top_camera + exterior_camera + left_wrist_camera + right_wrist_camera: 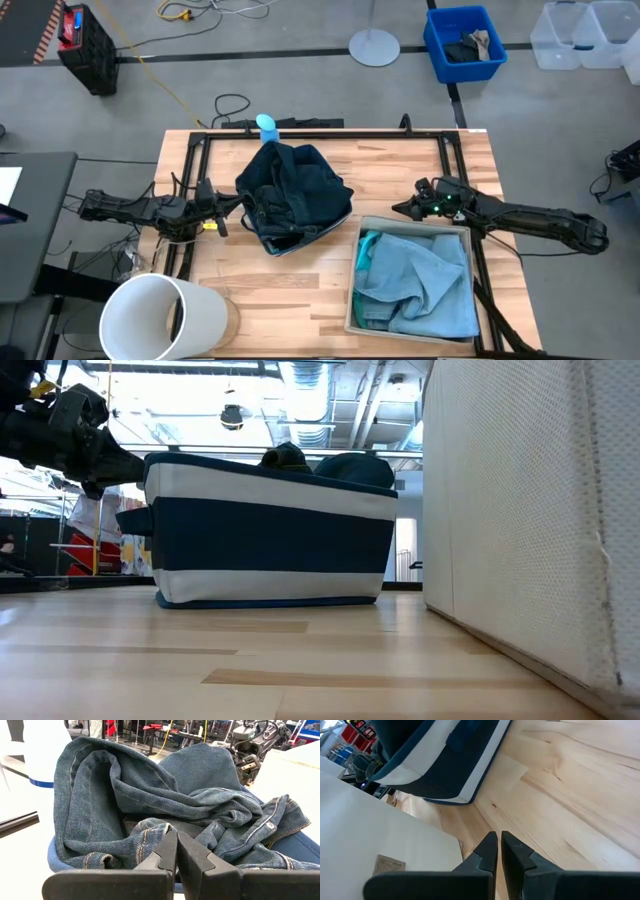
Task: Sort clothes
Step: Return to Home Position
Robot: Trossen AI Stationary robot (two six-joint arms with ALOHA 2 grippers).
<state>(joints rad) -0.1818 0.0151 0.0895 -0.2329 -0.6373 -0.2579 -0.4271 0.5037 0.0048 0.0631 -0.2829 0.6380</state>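
The sorting is looking finished, judging by where the clothes are lying. The dark navy denim jeans [165, 795] are sitting heaped in the navy-and-white striped fabric bin [270, 545], directly ahead of the left gripper [176, 854], whose fingers are pressing together on nothing. The black garment is not showing apart from them; it is probably lying underneath. The pale blue denim jeans [425, 285] and the bright turquoise top [367, 245] are lying in the tan box-shaped fabric bin [530, 510], just beside the right gripper [499, 851], which is hovering over the bare wooden tabletop [570, 785] with its fingers drawn together and empty. Every garment in sight is resting inside a bin, so only drawing both arms back to rest seems to be remaining.
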